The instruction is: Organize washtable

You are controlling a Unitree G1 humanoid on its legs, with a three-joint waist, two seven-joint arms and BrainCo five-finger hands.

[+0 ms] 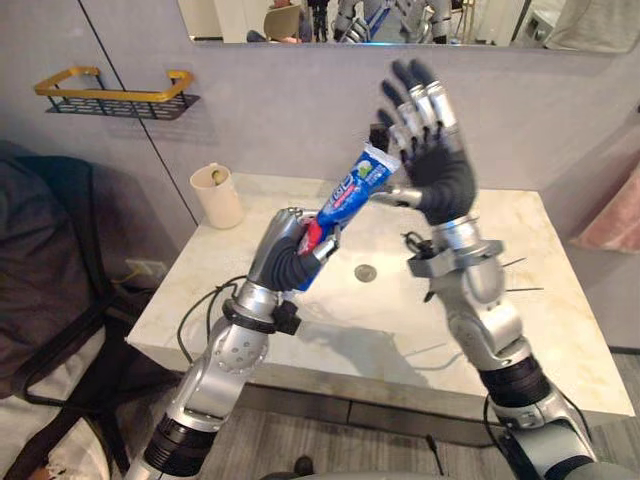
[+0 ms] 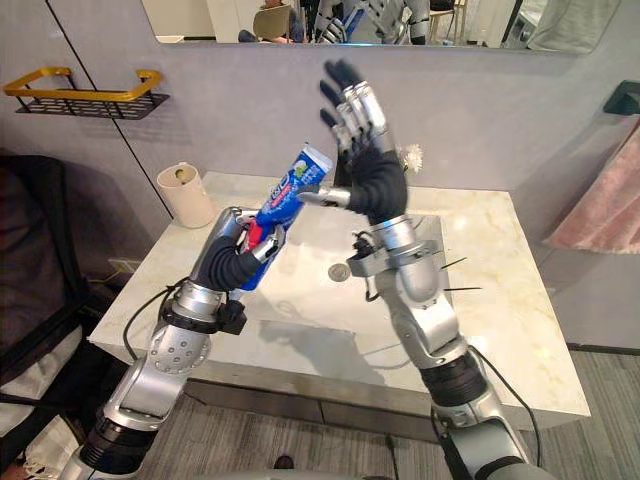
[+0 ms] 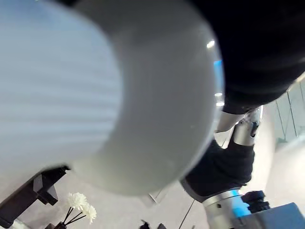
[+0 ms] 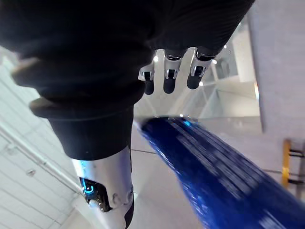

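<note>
In the left eye view, the left hand (image 1: 292,250) is curled round the lower end of a blue and red toothpaste tube (image 1: 352,192) and holds it in the air above the basin of the washtable (image 1: 520,300). The tube's long axis slants from that hand up and toward the robot's right. Its free upper end lies against or just beside the thumb of the right hand (image 1: 440,175), which is raised with straight, spread fingers and grips nothing. I judge the coming move to be a handover, so the point that matters is that the free end lies on the thumb side of the open palm, not yet between thumb and fingers. A cream cup (image 1: 217,195) stands at the rear left of the table, nearer the left arm, and a yellow-railed shelf (image 1: 115,95) hangs on the wall beyond it. The right eye view shows the same arrangement, plus a spray of white flowers (image 2: 410,156) behind the right hand that the left eye view hides. The left wrist view is dominated by a pale rounded shape I cannot identify, so it tells nothing of the grip. The right wrist view shows the fingers (image 4: 169,78) straight and well apart from the blue tube crossing below them.
</note>
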